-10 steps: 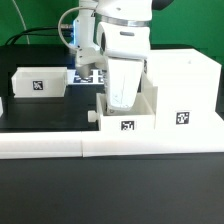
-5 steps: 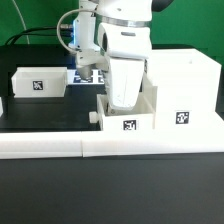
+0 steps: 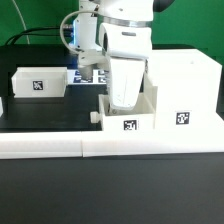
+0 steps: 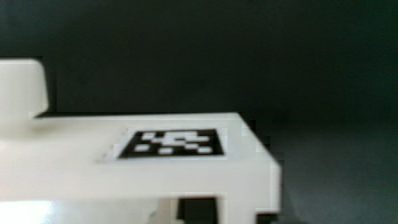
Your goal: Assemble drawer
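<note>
Drawer pieces, three, all white, on the black table (image 3: 40, 115); listed from the exterior view's left to its right.

1. Small drawer box (image 3: 40, 83). Far left, closed faces, one marker tag on its near face. Stands alone, well apart from the arm.

2. Marker board (image 3: 92, 75). Flat on the table at the far side, between item 1 and the arm; partly hidden by the arm.

3. Open drawer box (image 3: 127, 118). Centre, near side, open top upward, tag on its near face, small knob (image 3: 93, 116) on its left wall. It sits just beside item 4, and whether they touch cannot be told. The gripper (image 3: 123, 98) reaches straight down into it. The fingertips are hidden behind the near wall, so whether the hand is clenched or released cannot be told.

4. Cabinet shell (image 3: 185, 90). Right, the tallest piece, tag on its near face.

5. White ledge (image 3: 60, 147). Runs along the near edge of the table.

Wrist view only: a flat white surface bearing a tag (image 4: 173, 143), blurred, seen close against a dark ground, with dark slots along its edge. Which piece it belongs to cannot be told, and no fingers are clear there.
</note>
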Action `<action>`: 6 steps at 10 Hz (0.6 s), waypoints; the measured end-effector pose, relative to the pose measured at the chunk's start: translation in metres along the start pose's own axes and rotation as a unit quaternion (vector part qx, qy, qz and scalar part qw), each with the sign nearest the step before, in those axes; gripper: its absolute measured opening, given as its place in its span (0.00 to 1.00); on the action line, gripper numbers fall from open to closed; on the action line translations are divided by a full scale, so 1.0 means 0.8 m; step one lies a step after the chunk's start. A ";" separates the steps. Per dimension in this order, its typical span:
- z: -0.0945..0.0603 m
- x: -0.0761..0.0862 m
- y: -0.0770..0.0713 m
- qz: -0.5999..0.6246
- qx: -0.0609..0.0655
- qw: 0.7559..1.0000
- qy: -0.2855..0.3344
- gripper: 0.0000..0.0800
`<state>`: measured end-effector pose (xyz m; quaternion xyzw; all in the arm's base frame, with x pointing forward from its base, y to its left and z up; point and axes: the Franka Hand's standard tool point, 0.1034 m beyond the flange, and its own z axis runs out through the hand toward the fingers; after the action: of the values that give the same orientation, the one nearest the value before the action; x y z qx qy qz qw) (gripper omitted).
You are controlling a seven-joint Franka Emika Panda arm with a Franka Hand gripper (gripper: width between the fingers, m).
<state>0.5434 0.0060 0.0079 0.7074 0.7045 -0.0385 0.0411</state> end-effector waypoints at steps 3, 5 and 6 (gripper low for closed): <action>0.000 -0.001 0.000 0.003 0.000 1.000 0.000 0.05; 0.000 0.004 -0.001 0.016 -0.005 1.000 0.002 0.05; 0.000 0.005 0.000 0.026 -0.008 1.000 0.003 0.05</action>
<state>0.5438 0.0103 0.0075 0.7255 0.6861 -0.0291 0.0456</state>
